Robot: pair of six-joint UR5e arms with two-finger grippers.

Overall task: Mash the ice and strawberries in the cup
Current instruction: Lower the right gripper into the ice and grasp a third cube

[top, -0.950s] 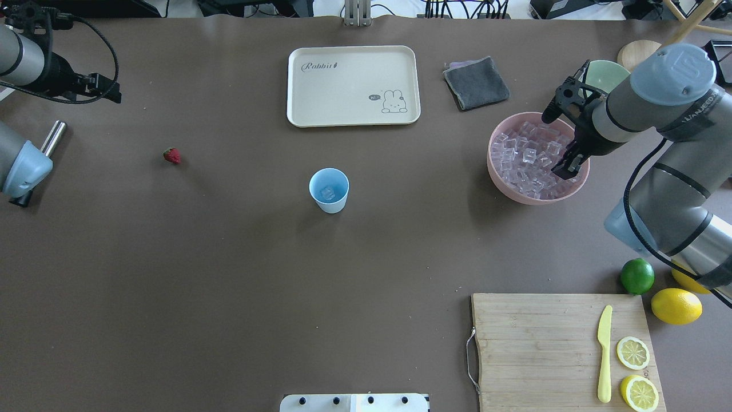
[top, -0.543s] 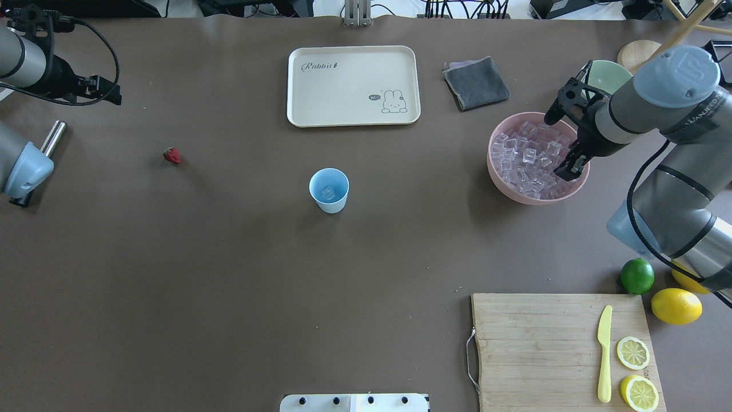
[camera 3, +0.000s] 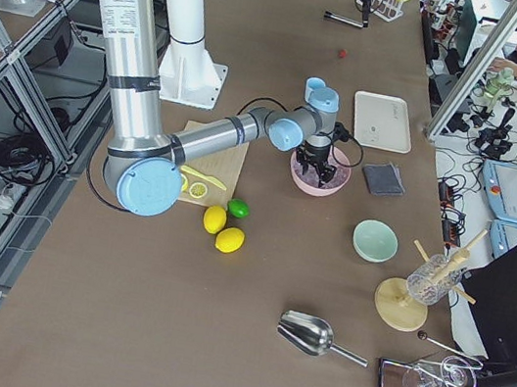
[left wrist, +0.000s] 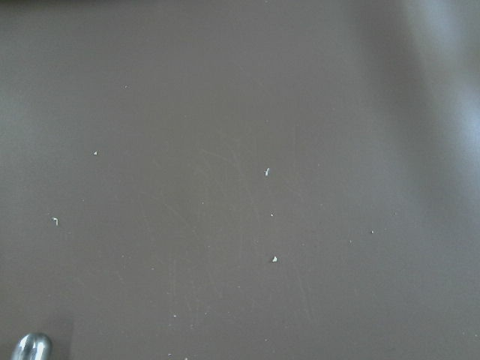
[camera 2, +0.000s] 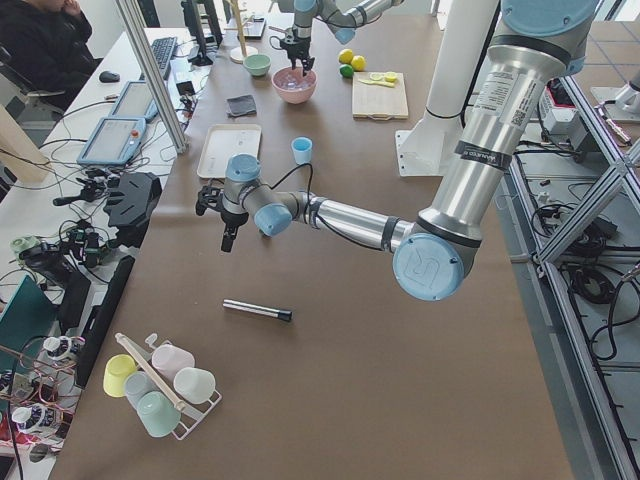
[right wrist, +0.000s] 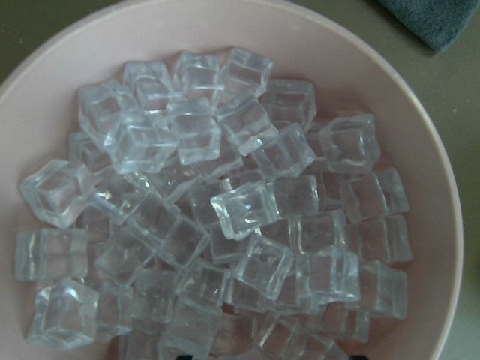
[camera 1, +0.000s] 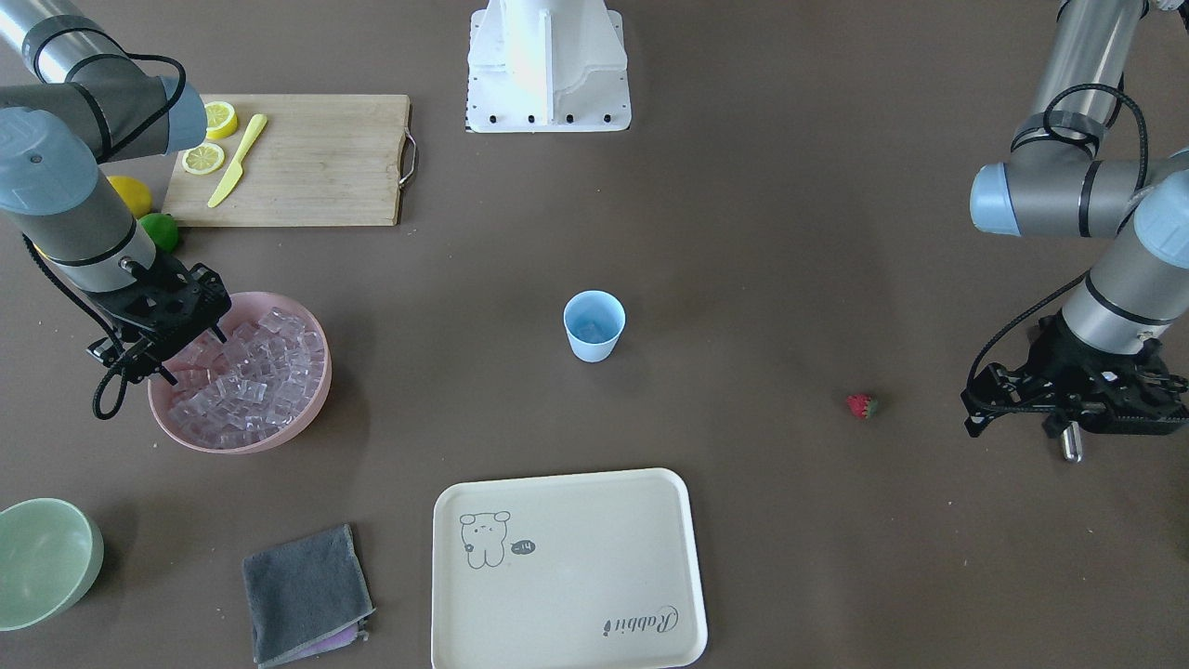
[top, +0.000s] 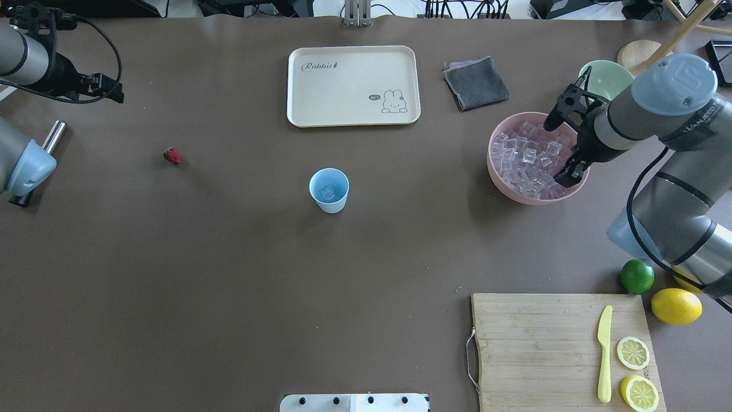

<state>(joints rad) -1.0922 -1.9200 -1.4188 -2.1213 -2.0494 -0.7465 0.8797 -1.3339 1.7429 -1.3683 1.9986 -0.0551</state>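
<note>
The right gripper [top: 572, 171] points down into the pink bowl [top: 490, 163], its fingertips low over the ice [right wrist: 240, 210] at the bowl's right inner side. The pictures do not show how far apart its jaws stand, or whether they touch or hold a cube. The wrist view is filled with clear cubes heaped in the bowl.

The left gripper [camera 1: 1077, 409] hangs above bare table at the far left. Its jaws cannot be made out either, and nothing shows in them. Under that arm a metal rod [top: 55, 134] with a black near end lies flat on the table.

The cup [top: 329, 190] stands upright mid-table, well apart from both grippers, with one ice cube [top: 327, 193] on its bottom. The strawberry [top: 171, 155] lies on the table left of the cup, between it and the left arm.

Beyond the cup is a cream tray [top: 353, 86], with a grey cloth [top: 476, 83] to its right. A pale green bowl [top: 603, 74] sits just beyond the pink one. At near right is a wooden board [top: 532, 343] with a yellow knife [top: 604, 355] on it.
</note>
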